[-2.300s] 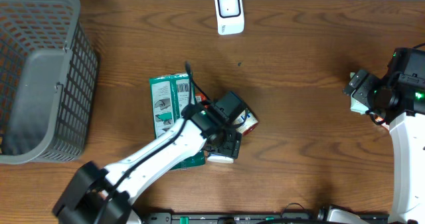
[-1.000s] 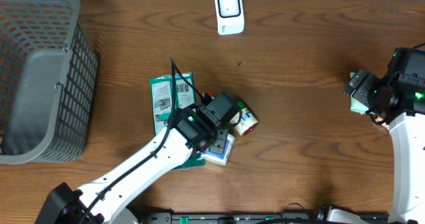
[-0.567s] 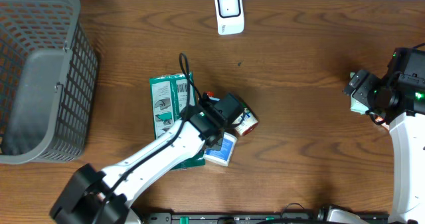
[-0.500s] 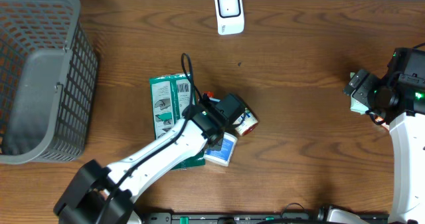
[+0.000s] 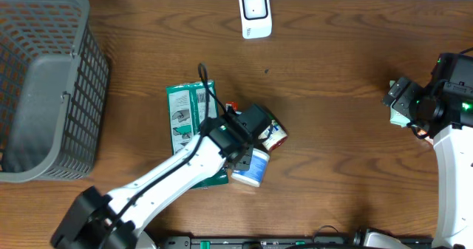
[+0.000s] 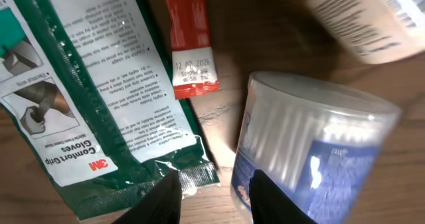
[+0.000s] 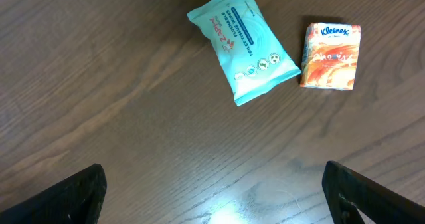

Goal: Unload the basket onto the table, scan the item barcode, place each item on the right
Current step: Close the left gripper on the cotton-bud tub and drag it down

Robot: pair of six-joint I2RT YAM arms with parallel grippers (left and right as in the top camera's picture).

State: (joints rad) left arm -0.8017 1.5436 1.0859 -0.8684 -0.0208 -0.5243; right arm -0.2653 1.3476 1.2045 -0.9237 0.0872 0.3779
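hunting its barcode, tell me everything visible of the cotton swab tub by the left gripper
The cotton swab tub is a round clear plastic container packed with white swabs, a blue label on its wall. It looks tilted on the table, close beside the green glove pack. The left gripper straddles its near edge, one finger across its wall; a grip is unclear. No barcode shows.

swab tub (image 6: pixel 319 137): cut by lower edge
bottle (image 6: pixel 365 18): blurred, cropped at corner
glove pack (image 6: pixel 86 98): cut by left edge

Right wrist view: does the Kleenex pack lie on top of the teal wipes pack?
No, the Kleenex pack lies on the table beside the teal wipes pack.
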